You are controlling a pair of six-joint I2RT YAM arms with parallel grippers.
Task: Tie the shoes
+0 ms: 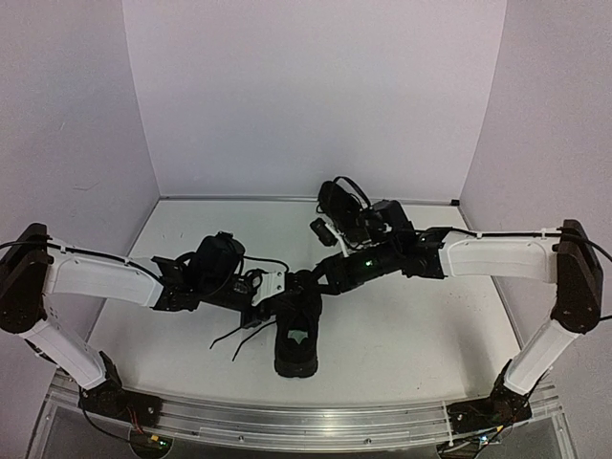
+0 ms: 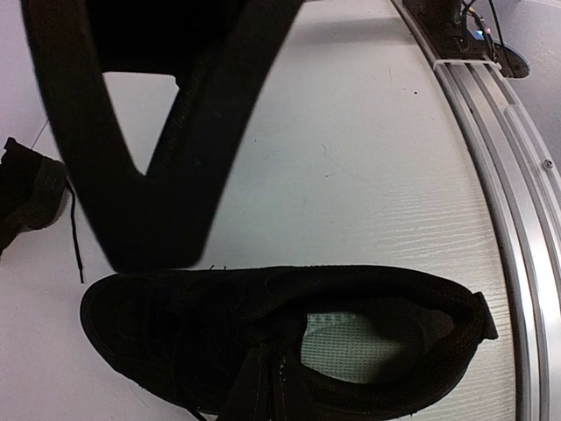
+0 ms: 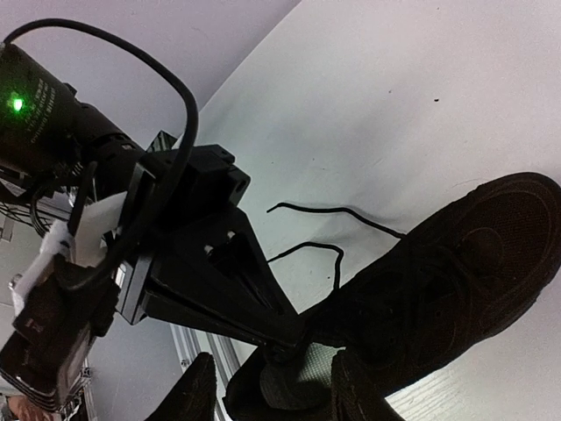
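One black shoe (image 1: 296, 337) lies mid-table, its opening toward the near edge, and it fills the bottom of the left wrist view (image 2: 175, 333). Its thin laces (image 1: 239, 337) trail loose on the table to the left (image 3: 333, 210). The other shoe (image 1: 339, 203) sits at the back, also showing at the frame's left edge (image 2: 26, 197). My left gripper (image 1: 287, 287) is shut, its tips (image 2: 263, 390) at the near shoe's tongue by the opening; anything pinched there is hidden. My right gripper (image 3: 279, 395) stands with jaws apart beside that same shoe, facing the left gripper's tip (image 3: 294, 338).
A metal rail (image 1: 306, 421) runs along the near table edge (image 2: 517, 219). White walls (image 1: 316, 96) close in the back and both sides. The right gripper's fingers (image 2: 149, 175) loom just beyond the near shoe's far side.
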